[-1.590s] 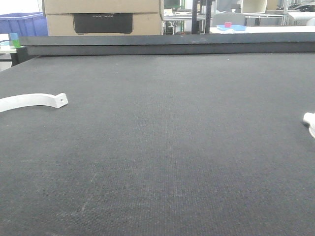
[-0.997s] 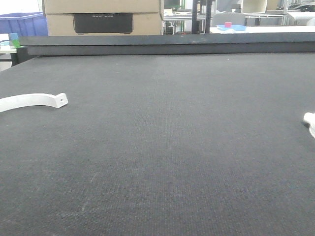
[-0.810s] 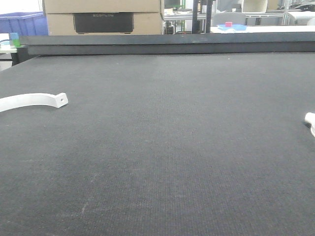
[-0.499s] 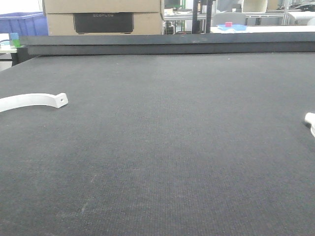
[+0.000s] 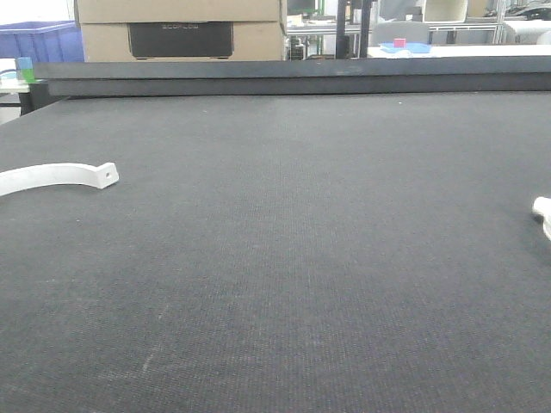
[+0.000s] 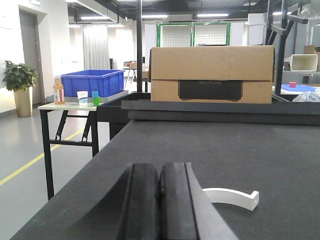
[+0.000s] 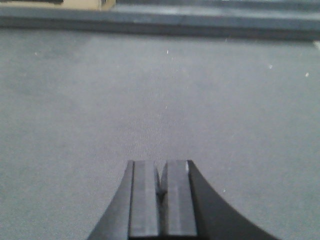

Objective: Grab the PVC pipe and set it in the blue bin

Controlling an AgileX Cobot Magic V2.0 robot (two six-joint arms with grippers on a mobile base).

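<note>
A white curved PVC pipe piece lies on the black table at the left; it also shows in the left wrist view, just right of and ahead of my left gripper. My left gripper is shut and empty, low over the table near its left edge. My right gripper is shut and empty over bare table. The blue bin stands on a small side table beyond the table's left far corner; it also shows in the front view. Neither gripper shows in the front view.
Another white piece is cut off at the table's right edge. A raised dark ledge runs along the far side with a cardboard box behind it. A bottle and cups stand by the bin.
</note>
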